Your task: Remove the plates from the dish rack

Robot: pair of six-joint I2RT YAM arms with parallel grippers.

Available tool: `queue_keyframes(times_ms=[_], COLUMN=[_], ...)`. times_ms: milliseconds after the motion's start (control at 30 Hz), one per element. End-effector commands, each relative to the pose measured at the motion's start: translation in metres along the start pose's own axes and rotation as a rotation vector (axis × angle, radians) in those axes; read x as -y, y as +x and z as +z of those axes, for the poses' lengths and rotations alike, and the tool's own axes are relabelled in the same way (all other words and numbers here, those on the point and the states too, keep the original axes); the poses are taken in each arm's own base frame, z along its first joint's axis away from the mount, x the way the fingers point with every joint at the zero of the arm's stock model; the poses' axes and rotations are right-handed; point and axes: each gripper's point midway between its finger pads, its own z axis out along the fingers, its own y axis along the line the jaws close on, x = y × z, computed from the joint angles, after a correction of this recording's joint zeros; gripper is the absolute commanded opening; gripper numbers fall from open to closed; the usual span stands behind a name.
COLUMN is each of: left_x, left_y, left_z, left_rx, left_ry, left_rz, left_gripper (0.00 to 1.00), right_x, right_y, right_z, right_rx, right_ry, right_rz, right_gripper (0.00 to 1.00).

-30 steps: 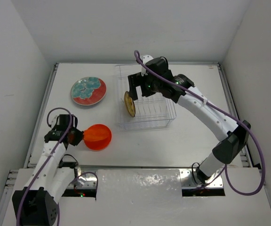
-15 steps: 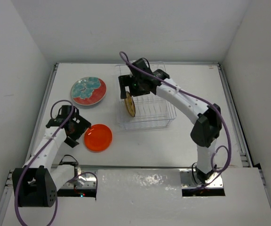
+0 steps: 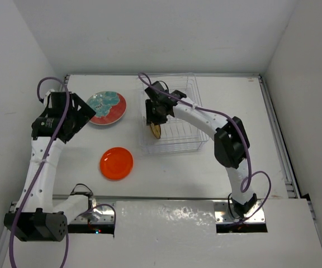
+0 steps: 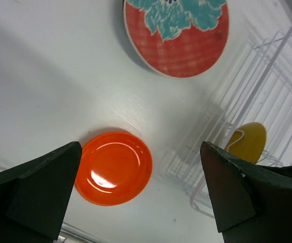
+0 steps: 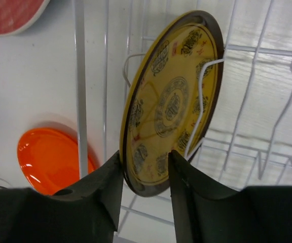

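Orange plate (image 3: 116, 163) now lies released on the table; my left gripper (image 4: 141, 202) has lifted away, wide open. My right gripper (image 5: 146, 174) straddles the yellow plate (image 5: 171, 101) in the rack (image 3: 178, 125), seemingly not yet clamped.

Three plates show: one red plate with teal blotches (image 3: 105, 108), one plain orange plate (image 3: 117, 163), one yellow patterned plate (image 5: 171, 101). There is one dish rack (image 3: 190, 134). Two grippers appear.

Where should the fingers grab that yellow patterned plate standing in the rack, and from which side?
Grip the yellow plate by its rim, coming from above. It stands on edge between the wire dividers of the rack, so only the edge is free. The right gripper already straddles that rim, one of its fingers on each face, probably not yet closed.
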Motion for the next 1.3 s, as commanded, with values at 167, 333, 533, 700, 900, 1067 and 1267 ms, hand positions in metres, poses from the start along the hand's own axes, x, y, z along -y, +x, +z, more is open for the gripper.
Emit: queue_keyframes(times_ms=[167,333,533,700,900,1067,1267], left_x=[-0.005,0.004,0.038,0.066,0.114,0.146,0.153], left_y=[0.026,0.023,-0.009,-0.040,-0.046,-0.013,0.027], left_z=[0.015,0.013,-0.016,-0.046,-0.073,-0.077,-0.072], left_rx=[-0.109,-0.111,-0.055,0.020,-0.034,-0.244,-0.438], left_ry=[-0.005,0.031,0.141,0.246,0.468,0.656,0.707], left_rz=[0.091,0.090,0.079,0.012,-0.021,-0.064,-0.101], left_gripper=[1.00,1.00,1.00,1.00,1.00,1.00,1.00], right_x=[-0.018,-0.018,-0.047,-0.075,-0.094,-0.049,-0.056], right_y=[-0.036,-0.053,-0.084,-0.109,-0.072,-0.029,-0.009], right_z=[-0.025,-0.035,-0.101,-0.170,-0.217,-0.210,-0.220], right_rx=[0.185,0.229,0.346,0.438,0.397,0.324,0.427], right_ry=[-0.089,-0.108,-0.262,-0.429,-0.524,-0.114,-0.114], right_rz=[0.095,0.119,0.112,-0.003,-0.596,-1.070,-1.231], right_gripper=[0.15,0.00,0.00,0.00,0.00,0.00,0.00])
